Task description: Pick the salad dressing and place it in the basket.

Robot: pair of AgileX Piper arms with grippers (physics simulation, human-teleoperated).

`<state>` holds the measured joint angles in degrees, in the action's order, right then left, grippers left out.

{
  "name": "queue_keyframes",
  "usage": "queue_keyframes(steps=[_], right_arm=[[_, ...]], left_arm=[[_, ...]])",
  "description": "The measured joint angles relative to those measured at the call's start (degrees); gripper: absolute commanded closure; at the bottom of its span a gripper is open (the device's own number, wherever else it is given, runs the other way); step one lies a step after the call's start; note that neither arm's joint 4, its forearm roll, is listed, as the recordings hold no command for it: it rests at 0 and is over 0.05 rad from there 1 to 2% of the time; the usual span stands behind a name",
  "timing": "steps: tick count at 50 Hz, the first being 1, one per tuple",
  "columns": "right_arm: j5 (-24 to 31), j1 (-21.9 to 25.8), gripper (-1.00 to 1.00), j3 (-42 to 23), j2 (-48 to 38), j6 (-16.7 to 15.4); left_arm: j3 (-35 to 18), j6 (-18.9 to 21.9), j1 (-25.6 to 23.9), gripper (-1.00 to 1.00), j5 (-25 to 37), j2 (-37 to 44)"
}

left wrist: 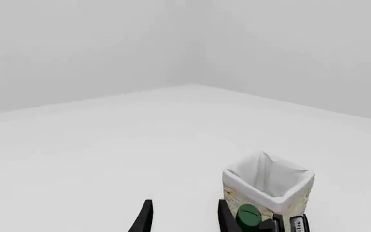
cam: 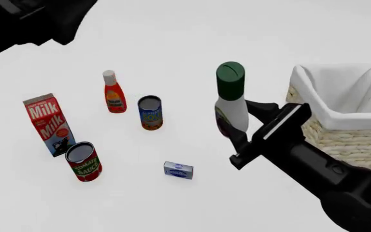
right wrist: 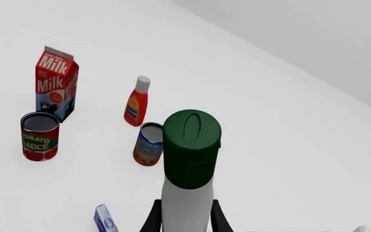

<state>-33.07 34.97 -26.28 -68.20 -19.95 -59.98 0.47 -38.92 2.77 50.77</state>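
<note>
At the left of the front view stand the milk carton [cam: 47, 122] and, below it, the tomato sauce can [cam: 83, 161]. Further right come the red bottle [cam: 113, 93] with its white cap, a blue-and-orange can [cam: 150, 112] and a small blue box [cam: 178, 170] lying lower in the frame. None of these belongs to the task.

Right of centre, the right gripper [cam: 235, 129] is clamped on the salad dressing [cam: 230, 99], fingers pressed to the white body below the dark green cap. The bottle stands roughly upright and appears lifted off the table, though its base is hidden. The right wrist view confirms a finger on each side of the bottle's body.

At the right edge sits the basket [cam: 340, 130], near the bottle but apart from it, its white liner folded over the rim.

The left gripper [left wrist: 185, 217] shows partly at the top left of the front view and in its own wrist view, fingers spread with nothing between them.

The step in hand looks like the carry to the basket. Done well, the bottle's base would clear the near rim before moving across, the grip staying firm and the bottle upright, with release only once it hangs over the open liner
</note>
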Motion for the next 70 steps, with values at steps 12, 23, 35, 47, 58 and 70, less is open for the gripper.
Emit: queue_keyframes(steps=[12, 23, 35, 47, 58, 70], right_arm=[[-0.2, -0.2, 1.0, 0.4, 0.8, 0.3], [0.0, -0.3, 1.0, 0.4, 2.1, 0.7], [0.2, -0.5, 1.0, 0.0, 3.6, 1.1], [1.1, -1.3, 1.0, -0.8, 5.6, 1.2], [3.0, -3.0, 1.0, -2.5, 8.2, 1.1], [5.9, -6.2, 1.0, -5.4, 11.2, 1.2]], left_arm=[[12.8, -0.7, 8.3, -1.0, -7.4, -8.1], [25.5, -1.5, 17.4, -1.0, -15.0, -14.4], [39.7, -2.7, 24.9, -1.0, -24.9, -18.3], [52.7, -3.6, 28.6, -1.0, -34.0, -20.7], [57.6, -2.5, 30.4, -1.0, -29.5, -30.7], [59.3, -1.2, 33.1, -1.0, -19.4, -42.7]])
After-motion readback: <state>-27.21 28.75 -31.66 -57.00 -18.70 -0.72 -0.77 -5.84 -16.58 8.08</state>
